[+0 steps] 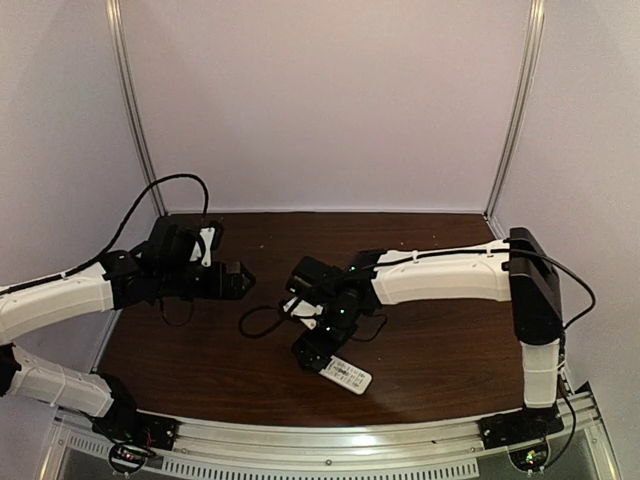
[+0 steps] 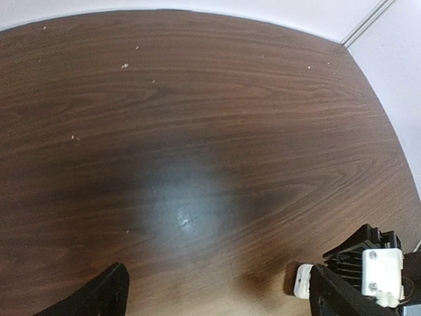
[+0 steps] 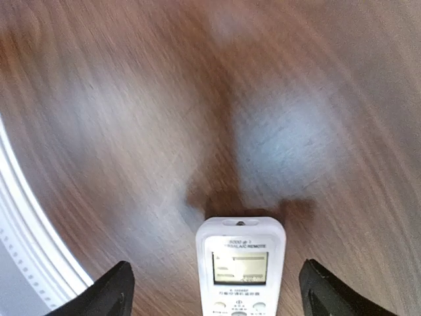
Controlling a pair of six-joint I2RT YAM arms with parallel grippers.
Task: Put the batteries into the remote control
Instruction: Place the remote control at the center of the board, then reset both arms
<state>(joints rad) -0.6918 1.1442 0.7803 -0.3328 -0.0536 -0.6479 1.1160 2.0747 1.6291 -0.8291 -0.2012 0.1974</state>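
Observation:
The white remote control [image 1: 347,374] lies face up on the dark wooden table near the front edge. In the right wrist view its display end [image 3: 241,263] shows between my fingers. My right gripper [image 1: 312,352] is open, low over the remote's display end, jaws wide on either side and not touching it [image 3: 217,299]. My left gripper [image 1: 240,280] is open and empty over bare table at the left [image 2: 220,299]. No purple or orange battery shows in any view.
A small white piece [image 2: 302,280] shows in the left wrist view beside my left gripper's right finger. A black cable [image 1: 262,322] loops from my right gripper between the arms. The metal front rail [image 1: 330,440] runs just in front of the remote.

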